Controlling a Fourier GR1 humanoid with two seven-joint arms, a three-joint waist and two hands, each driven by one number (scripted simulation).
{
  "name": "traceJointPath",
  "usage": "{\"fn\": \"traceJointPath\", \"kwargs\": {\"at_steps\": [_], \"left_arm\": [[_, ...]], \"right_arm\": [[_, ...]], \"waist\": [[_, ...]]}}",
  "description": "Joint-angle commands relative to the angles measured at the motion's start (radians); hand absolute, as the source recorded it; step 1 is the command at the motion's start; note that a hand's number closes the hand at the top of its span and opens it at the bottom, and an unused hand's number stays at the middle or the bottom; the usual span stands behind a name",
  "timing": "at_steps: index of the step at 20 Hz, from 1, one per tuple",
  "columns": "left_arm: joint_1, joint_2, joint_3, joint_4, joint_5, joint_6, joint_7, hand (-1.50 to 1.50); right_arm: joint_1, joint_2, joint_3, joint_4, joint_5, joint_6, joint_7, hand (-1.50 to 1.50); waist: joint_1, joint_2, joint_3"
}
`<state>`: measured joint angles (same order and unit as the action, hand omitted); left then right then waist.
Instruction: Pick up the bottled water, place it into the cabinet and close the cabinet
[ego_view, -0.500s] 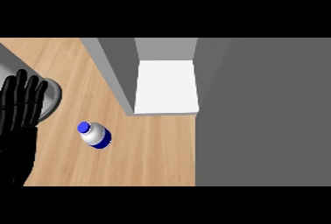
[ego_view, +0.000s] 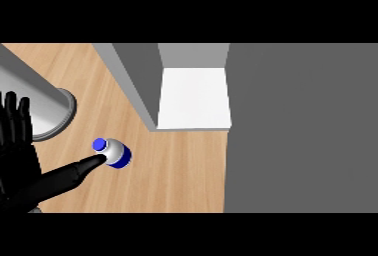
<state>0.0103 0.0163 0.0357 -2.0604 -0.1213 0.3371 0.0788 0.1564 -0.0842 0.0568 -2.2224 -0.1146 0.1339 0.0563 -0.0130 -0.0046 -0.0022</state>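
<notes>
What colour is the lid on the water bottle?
Blue. The bottled water has a blue cap and a blue band on its white body, seen in the head view.

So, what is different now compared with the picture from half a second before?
The left hand has stretched its thumb out to the right, so that its tip now reaches the bottled water. The fingers are straight and upright, and nothing is grasped. The bottle stands at the same spot on the counter. The open cabinet and the grey cylinder at the left have not changed. The right hand is not visible.
</notes>
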Motion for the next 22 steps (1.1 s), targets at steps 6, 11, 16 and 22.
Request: {"fn": "traceJointPath", "kwargs": {"at_steps": [6, 11, 16, 22], "left_arm": [[0.049, -0.016, -0.200, -0.119, -0.144, 0.271, 0.198, -1.50], [0.131, -0.016, -0.204, -0.156, -0.253, 0.247, 0.283, -1.50], [0.163, -0.016, -0.204, -0.087, -0.225, 0.291, 0.270, -1.50], [0.242, -0.015, -0.110, 0.044, 0.007, 0.236, 0.065, -1.50]], "right_arm": [[0.300, -0.054, 0.052, -0.271, -0.150, 0.131, 0.078, -1.50], [0.426, -0.025, 0.146, -0.378, -0.092, 0.135, 0.046, -1.50], [0.497, -0.057, 0.092, -0.372, -0.134, 0.170, -0.012, -1.50], [0.540, -0.045, 0.151, -0.324, -0.041, 0.182, -0.100, -1.50]], "waist": [[0.001, 0.000, 0.003], [-0.001, -0.001, 0.003], [-0.003, 0.000, 0.003], [0.004, 0.001, 0.001]]}}
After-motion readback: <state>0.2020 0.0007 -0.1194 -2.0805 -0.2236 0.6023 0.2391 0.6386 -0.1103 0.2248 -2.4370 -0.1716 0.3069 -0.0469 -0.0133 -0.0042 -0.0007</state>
